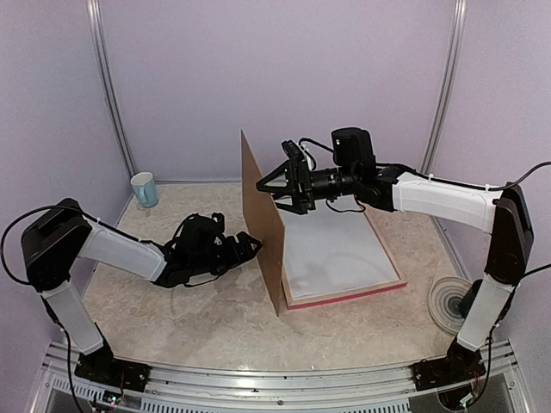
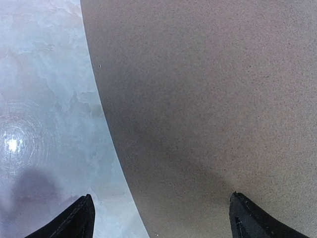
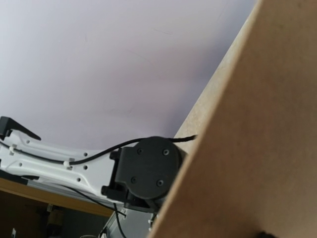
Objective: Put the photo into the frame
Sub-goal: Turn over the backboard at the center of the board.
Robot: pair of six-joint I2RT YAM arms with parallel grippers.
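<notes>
Brown board [image 1: 263,215] on edge, left rail of frame [image 1: 353,293] hidden behind.

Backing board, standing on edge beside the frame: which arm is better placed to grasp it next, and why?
Right, probably. The right gripper is open at the backing board's top edge, above the frame. The left gripper is open too, but faces the board's flat side low down.

Both arms reach inward: left pincer [image 1: 251,244] low, right pincer [image 1: 274,183] raised, both agape.
</notes>
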